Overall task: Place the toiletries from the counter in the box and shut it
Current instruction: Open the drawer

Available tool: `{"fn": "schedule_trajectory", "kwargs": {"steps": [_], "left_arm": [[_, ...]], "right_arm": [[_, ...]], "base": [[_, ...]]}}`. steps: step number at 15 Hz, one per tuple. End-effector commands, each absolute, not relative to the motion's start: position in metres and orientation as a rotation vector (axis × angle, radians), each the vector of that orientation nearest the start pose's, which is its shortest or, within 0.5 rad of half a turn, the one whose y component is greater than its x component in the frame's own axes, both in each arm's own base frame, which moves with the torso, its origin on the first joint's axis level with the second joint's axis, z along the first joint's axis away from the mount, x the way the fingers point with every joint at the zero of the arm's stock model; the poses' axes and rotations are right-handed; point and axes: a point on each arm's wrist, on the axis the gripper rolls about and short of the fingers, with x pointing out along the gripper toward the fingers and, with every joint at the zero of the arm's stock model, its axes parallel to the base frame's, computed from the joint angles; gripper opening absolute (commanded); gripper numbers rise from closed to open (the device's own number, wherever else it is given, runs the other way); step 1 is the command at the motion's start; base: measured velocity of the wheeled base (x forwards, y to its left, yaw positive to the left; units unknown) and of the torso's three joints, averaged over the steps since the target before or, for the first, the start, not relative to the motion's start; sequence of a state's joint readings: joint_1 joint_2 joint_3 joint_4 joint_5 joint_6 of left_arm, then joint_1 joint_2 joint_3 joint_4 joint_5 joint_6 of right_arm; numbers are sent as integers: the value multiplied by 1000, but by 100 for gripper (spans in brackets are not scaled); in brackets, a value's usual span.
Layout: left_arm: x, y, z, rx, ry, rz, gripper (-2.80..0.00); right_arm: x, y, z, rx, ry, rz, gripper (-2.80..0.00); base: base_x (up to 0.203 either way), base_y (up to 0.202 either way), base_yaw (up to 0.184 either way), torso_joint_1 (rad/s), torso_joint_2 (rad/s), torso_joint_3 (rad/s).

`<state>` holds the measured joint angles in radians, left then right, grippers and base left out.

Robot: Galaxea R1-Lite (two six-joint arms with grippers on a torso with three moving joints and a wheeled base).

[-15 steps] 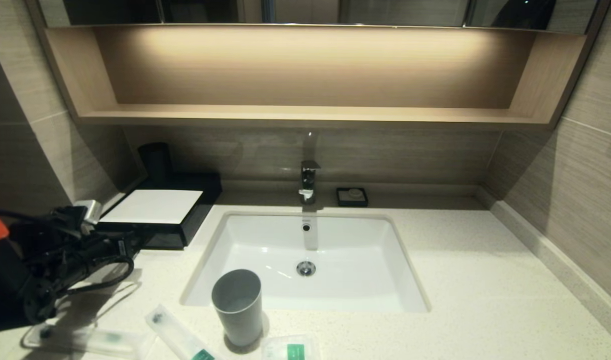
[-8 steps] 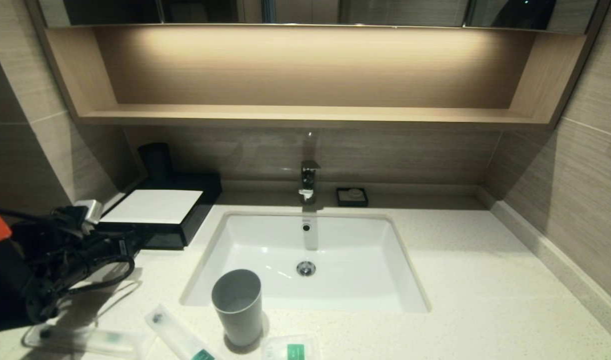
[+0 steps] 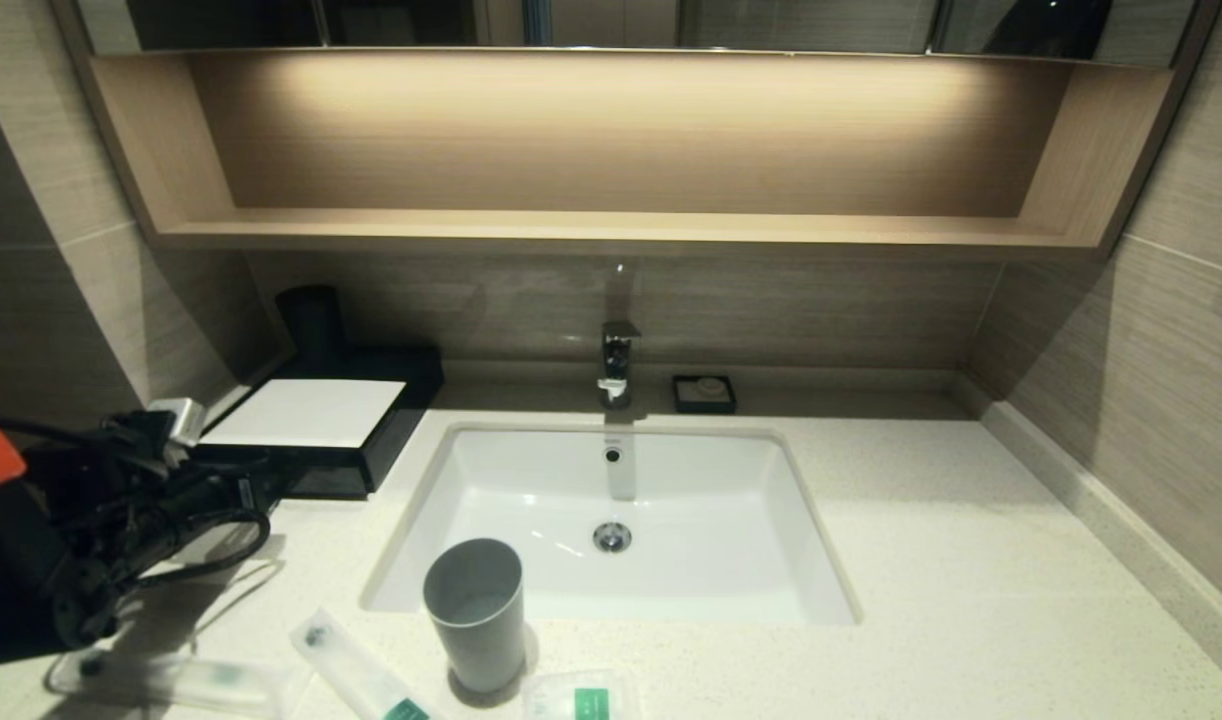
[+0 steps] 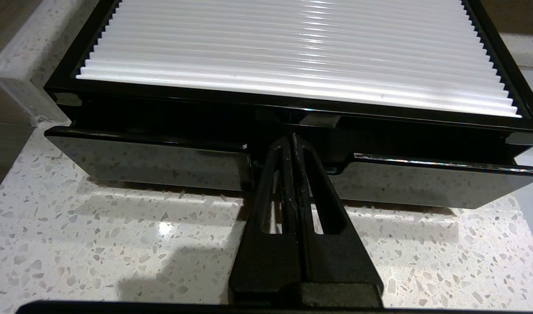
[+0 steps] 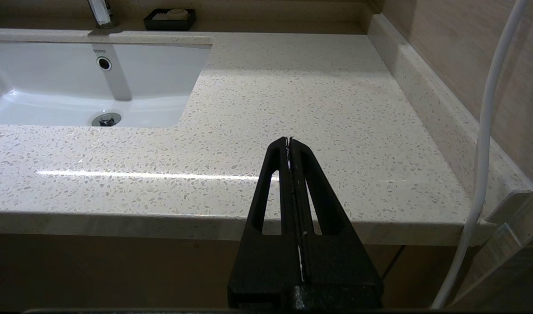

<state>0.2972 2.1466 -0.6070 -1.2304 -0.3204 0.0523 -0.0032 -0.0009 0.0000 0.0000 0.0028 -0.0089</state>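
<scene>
toiletries lie on the counter (image 3: 931, 560) along its near edge: a long narrow packet (image 3: 171, 682) at the left, a second long one (image 3: 356, 675) lying slantwise just left of the grey cup (image 3: 474, 612), and a small squarish packet (image 3: 581, 697) just right of that cup. each is translucent white wrap, and two show a small green label. the box (image 3: 321, 425) sits at the back left of the counter beside the white sink (image 3: 611, 520); it is low and black with a white ribbed top panel (image 4: 292, 48), and its glossy black drawer front (image 4: 144, 159) stands slightly out from the body. what lies inside cannot be seen. a small black soap dish (image 3: 704, 393) holds a pale bar near the faucet (image 3: 617, 362).

left gripper (image 4: 292, 141) has its fingers pressed together, tips at the notch in the middle of the drawer front; whether they pinch anything cannot be told. right gripper (image 5: 289, 141), clenched on nothing, hangs off the counter's front edge on the right.
</scene>
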Motion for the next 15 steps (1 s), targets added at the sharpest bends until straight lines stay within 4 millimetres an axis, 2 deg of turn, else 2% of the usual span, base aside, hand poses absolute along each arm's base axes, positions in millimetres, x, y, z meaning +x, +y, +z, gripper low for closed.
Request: {"fn": "schedule_trajectory", "kwargs": {"steps": [1, 15], "left_arm": [[328, 93, 46, -42, 292, -33, -280], [331, 91, 44, -44, 291, -41, -280]], "right_arm": [[-23, 0, 75, -9, 2, 0, -280], [-23, 0, 75, -9, 0, 0, -280]], "base": [[0, 0, 0, 0, 0, 0], [0, 0, 0, 0, 0, 0]]}}
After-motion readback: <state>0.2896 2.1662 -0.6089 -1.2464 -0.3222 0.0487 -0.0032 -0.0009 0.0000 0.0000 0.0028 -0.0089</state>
